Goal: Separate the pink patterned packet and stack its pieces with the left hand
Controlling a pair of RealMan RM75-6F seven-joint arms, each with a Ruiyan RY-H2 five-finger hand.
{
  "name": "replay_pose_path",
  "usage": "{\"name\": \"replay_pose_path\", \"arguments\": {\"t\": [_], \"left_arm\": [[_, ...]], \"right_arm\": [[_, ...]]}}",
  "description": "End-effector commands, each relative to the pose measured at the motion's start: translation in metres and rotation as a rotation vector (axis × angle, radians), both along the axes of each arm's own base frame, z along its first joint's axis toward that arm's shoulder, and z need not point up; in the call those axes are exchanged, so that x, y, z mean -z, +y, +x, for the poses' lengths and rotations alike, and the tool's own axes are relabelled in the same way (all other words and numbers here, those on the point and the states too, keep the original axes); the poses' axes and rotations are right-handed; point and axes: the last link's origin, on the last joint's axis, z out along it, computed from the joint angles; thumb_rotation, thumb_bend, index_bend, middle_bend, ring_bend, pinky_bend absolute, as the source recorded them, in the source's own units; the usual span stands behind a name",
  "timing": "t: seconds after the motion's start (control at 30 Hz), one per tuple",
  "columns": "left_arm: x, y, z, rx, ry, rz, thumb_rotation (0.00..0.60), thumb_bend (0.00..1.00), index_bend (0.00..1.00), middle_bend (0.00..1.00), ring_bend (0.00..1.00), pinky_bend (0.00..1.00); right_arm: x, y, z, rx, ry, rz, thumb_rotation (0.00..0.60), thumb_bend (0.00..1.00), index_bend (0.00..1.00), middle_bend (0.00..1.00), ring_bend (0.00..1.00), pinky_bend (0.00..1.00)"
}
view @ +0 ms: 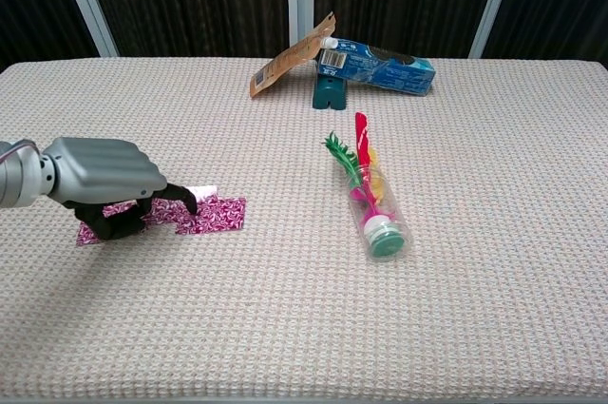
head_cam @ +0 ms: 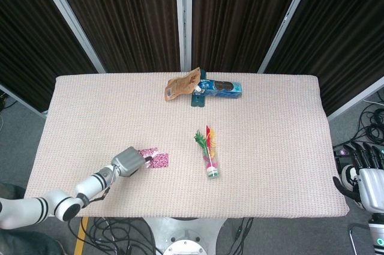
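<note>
**Fingers curled over the pink patterned packet**

The fingers of the left hand are curled down onto the pink patterned packet, which is pinched at the lower left of the counter; one end is seen lifted. The right hand is held off the counter's right edge, fingers spread, nothing held. A feather-filled clear tube lies at centre.

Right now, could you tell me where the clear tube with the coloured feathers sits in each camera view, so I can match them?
Head view: the feather tube lies just right of the table's centre, green cap toward the near edge.
Chest view: the feather tube lies right of centre, cap toward the camera.
Shared landmark: the blue box at the far edge, beyond the tube in both.
</note>
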Motion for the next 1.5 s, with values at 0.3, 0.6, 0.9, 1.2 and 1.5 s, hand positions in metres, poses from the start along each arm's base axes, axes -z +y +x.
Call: {"name": "replay_pose_path", "arguments": {"t": [0.3,0.6,0.9,1.2,1.5], "left_arm": [[-0.007,0.024,-0.005,-0.007,0.047,0.061,0.600,0.61,0.23,0.85,0.88,0.92],[-0.019,0.030,-0.005,-0.036,0.008,0.116,0.600,0.60,0.23,0.85,0.88,0.92],[-0.004,0.016,0.038,-0.097,-0.229,0.059,0.600,0.42,0.25,0.85,0.88,0.92],[0.027,0.016,0.059,-0.158,-0.274,0.040,0.600,0.24,0.27,0.86,0.89,0.93],[0.036,0.018,0.060,-0.229,-0.240,0.103,0.600,0.24,0.29,0.86,0.89,0.93]], "right_arm": [[-0.001,-0.001,0.000,0.004,0.001,-0.002,0.517,0.20,0.13,0.09,0.00,0.00],[-0.002,0.001,0.000,0.004,-0.005,-0.009,0.514,0.20,0.13,0.09,0.00,0.00],[-0.003,0.003,0.001,-0.005,-0.007,-0.010,0.516,0.20,0.13,0.09,0.00,0.00],[-0.003,0.002,-0.001,0.000,-0.012,-0.005,0.513,0.20,0.13,0.09,0.00,0.00],[-0.003,0.000,-0.004,0.007,-0.016,0.000,0.509,0.20,0.13,0.09,0.00,0.00]]}}
